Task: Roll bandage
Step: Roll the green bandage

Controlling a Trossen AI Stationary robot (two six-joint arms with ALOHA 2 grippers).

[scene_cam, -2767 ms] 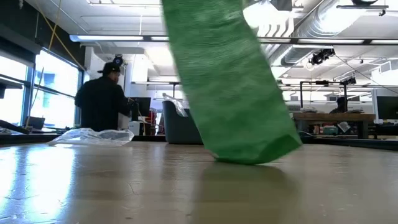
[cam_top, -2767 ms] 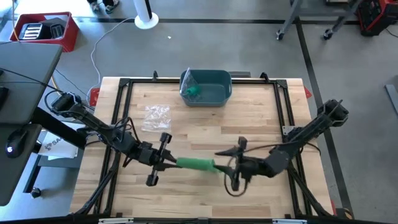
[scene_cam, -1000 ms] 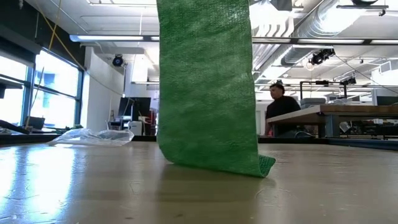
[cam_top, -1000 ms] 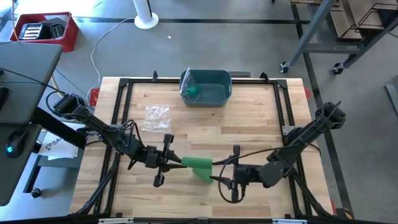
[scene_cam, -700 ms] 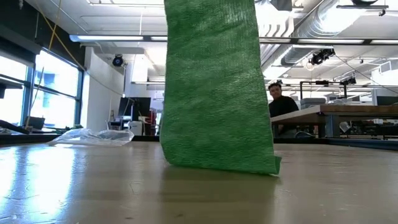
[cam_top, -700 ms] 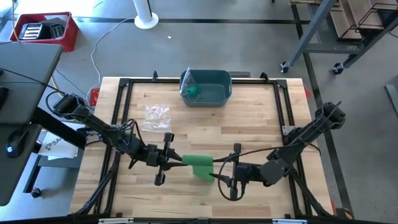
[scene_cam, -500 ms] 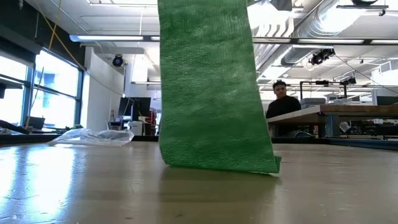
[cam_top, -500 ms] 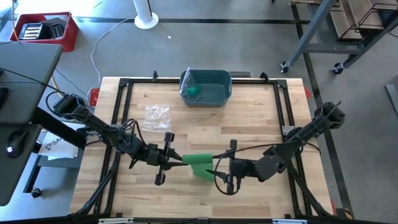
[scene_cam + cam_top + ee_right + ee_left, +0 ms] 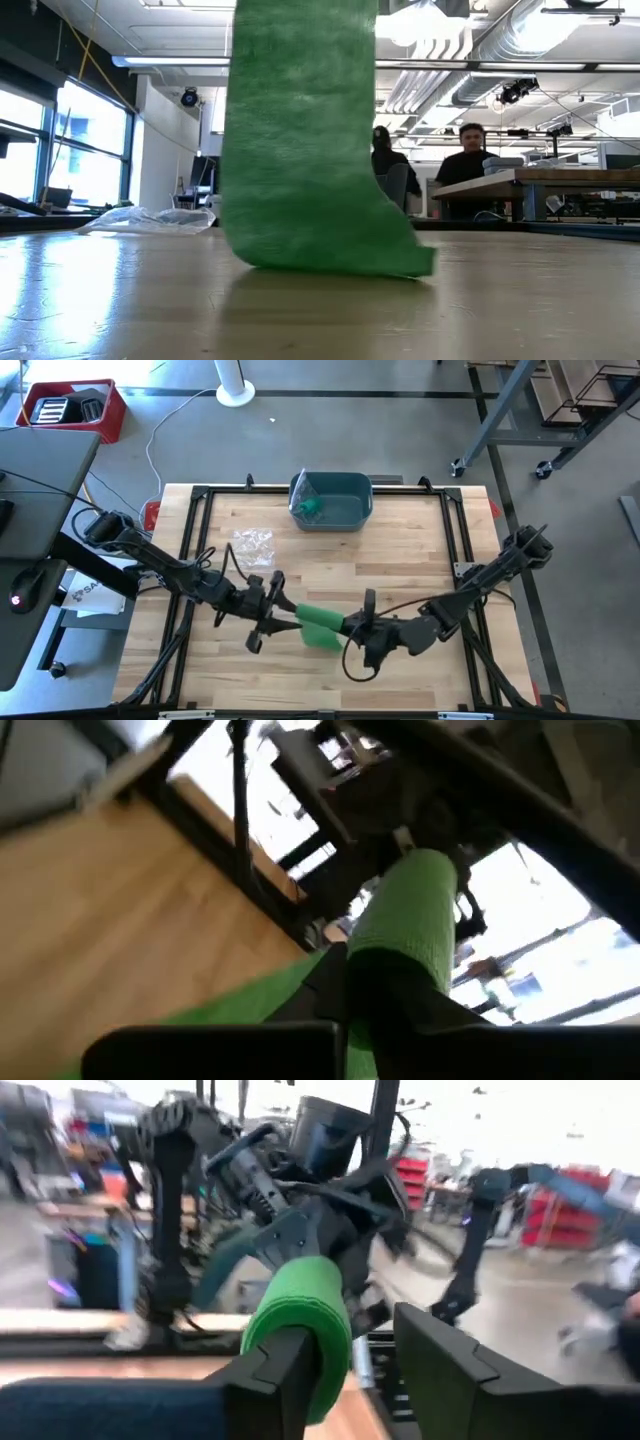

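Two dark, slender jointed arms are seen, left arm [image 9: 150, 560] at the frame's left, right arm [image 9: 480, 585] at its right. Thin black cables are looped along both. Flat, angular black fingers [image 9: 270, 1380] are shown in the left wrist view.

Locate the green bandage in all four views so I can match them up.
High view: green bandage low on the table, centre, between the left gripper and right gripper.
Low view: wide green strip hanging down to the tabletop.
Left wrist view: rolled end by that arm's fingers.
Right wrist view: roll past the shut fingers.
Shared landmark: the wooden table.
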